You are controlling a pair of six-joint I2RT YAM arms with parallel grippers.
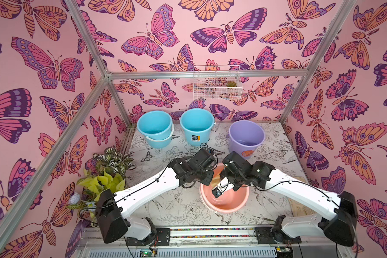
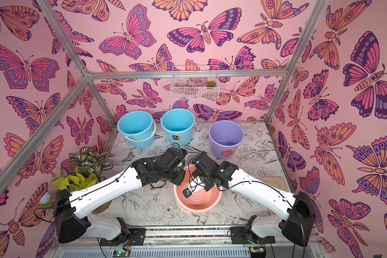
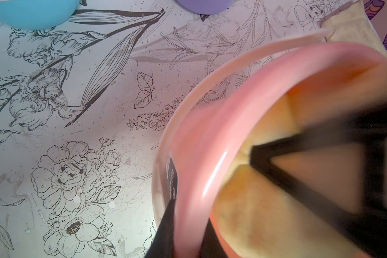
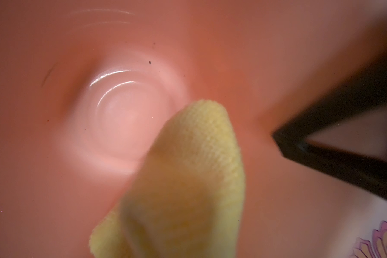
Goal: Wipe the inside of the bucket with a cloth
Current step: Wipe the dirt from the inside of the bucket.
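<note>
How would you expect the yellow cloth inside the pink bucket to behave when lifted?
Probably floppy: the cloth folds over itself in the pink bucket. Likely light, given its loose towel weave. That nap should grip rather than slide.

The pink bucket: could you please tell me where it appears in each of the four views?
Top view: pink bucket low in the middle of the picture.
Top view: the same spot, slightly further left.
Left wrist: its rim sweeps across close up.
Right wrist: its inside fills the picture.
Shared landmark: the yellow cloth inside it, clear in both wrist views.
</note>
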